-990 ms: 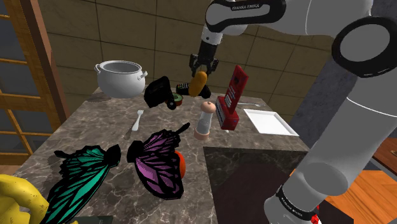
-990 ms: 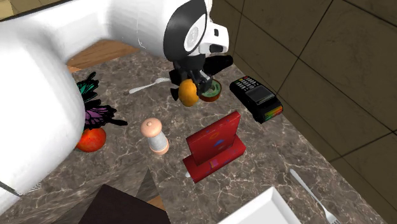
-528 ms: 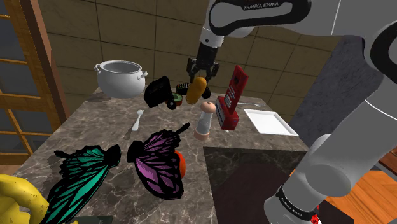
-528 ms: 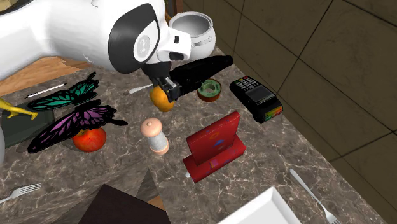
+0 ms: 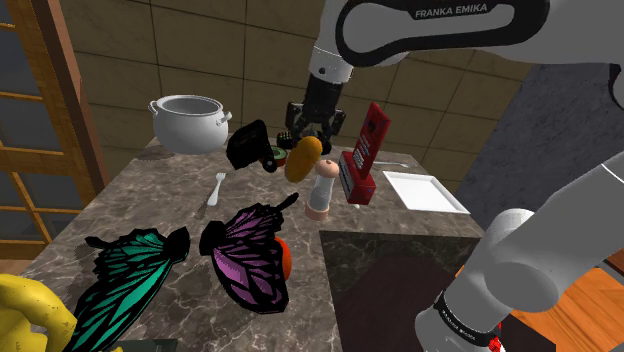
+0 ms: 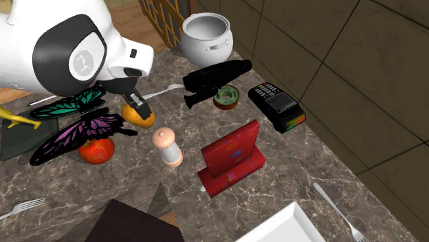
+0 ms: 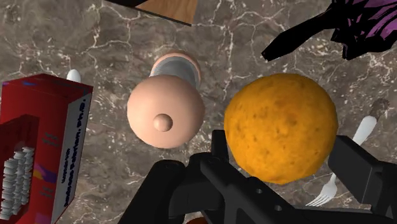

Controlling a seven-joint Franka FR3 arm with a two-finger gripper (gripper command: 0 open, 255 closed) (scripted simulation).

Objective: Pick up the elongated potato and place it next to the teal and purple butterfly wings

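Observation:
An orange-brown elongated potato (image 5: 303, 158) hangs in the air, with my black gripper (image 5: 311, 133) shut on its upper end. In the second exterior view the potato (image 6: 139, 116) is just off the tip of the purple wing (image 6: 79, 132), with the gripper (image 6: 136, 104) above it. The wrist view has the potato (image 7: 280, 127) end-on, clasped in the gripper (image 7: 289, 158) between both fingers. The butterfly wings lie flat on the marble counter: teal wing (image 5: 130, 272) and purple wing (image 5: 250, 255), and the potato is above and beyond the purple one.
A pink pepper mill (image 5: 320, 188) stands right beside the potato, with a red box (image 5: 364, 152) behind it. A tomato (image 5: 286, 258) touches the purple wing. A white pot (image 5: 188, 122), black device (image 5: 250, 145), fork (image 5: 217, 187) and white plate (image 5: 425, 190) share the counter.
The arm has carried the potato lower and toward the shoulder view's left, away from the red box and closer to the purple wing. The grip has stayed shut on it.

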